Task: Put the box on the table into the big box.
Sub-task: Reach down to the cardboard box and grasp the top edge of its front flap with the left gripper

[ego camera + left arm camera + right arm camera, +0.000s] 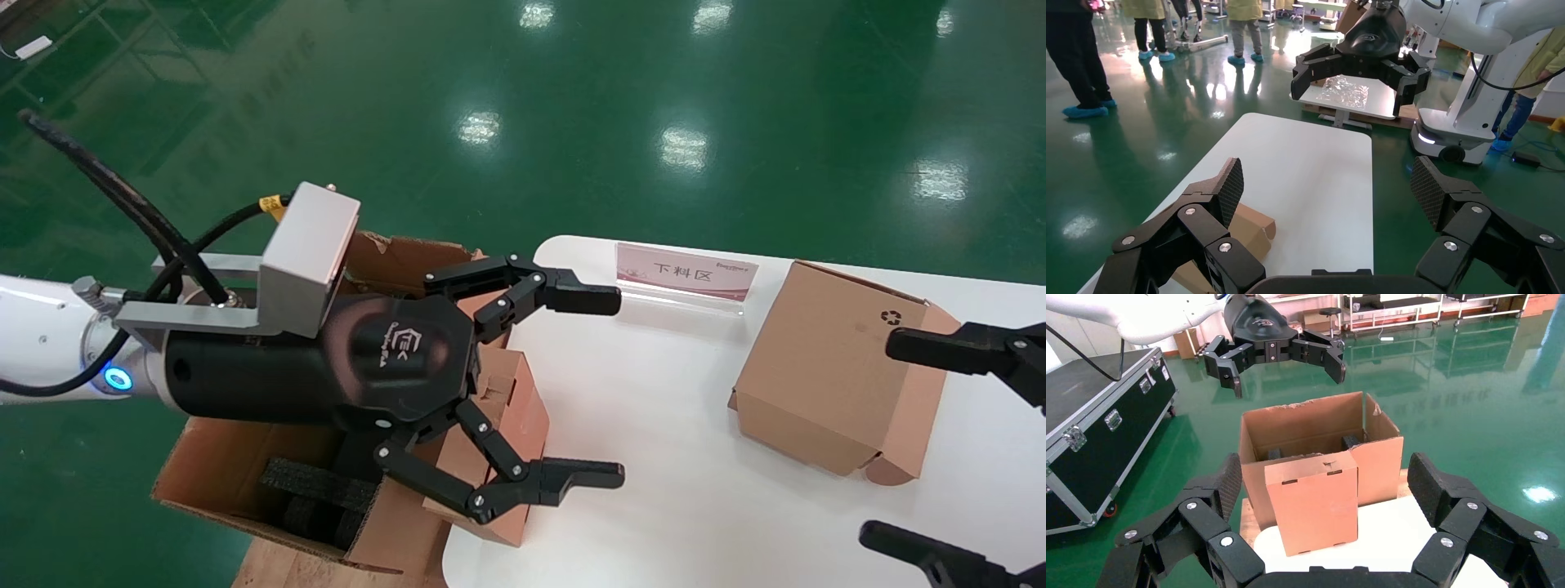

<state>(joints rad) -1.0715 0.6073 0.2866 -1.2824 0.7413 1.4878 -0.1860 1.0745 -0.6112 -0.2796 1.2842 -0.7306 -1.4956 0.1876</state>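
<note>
Three brown cardboard boxes: one big box [245, 482] with black foam blocks [315, 490], one plain box [511, 425], one recycling-marked box [825, 376]. One white worktop [654, 474]. One pink sign [685, 272]. Two grippers: left gripper [584, 384], right gripper [915, 441].

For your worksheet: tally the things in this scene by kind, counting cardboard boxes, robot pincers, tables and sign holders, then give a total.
Cardboard boxes: 3 (the box, the big box, recycling-symbol box)
Pincers: 2 (left pincer, right pincer)
Tables: 1 (the table)
Sign holders: 1 (sign holder)
Total: 7
</note>
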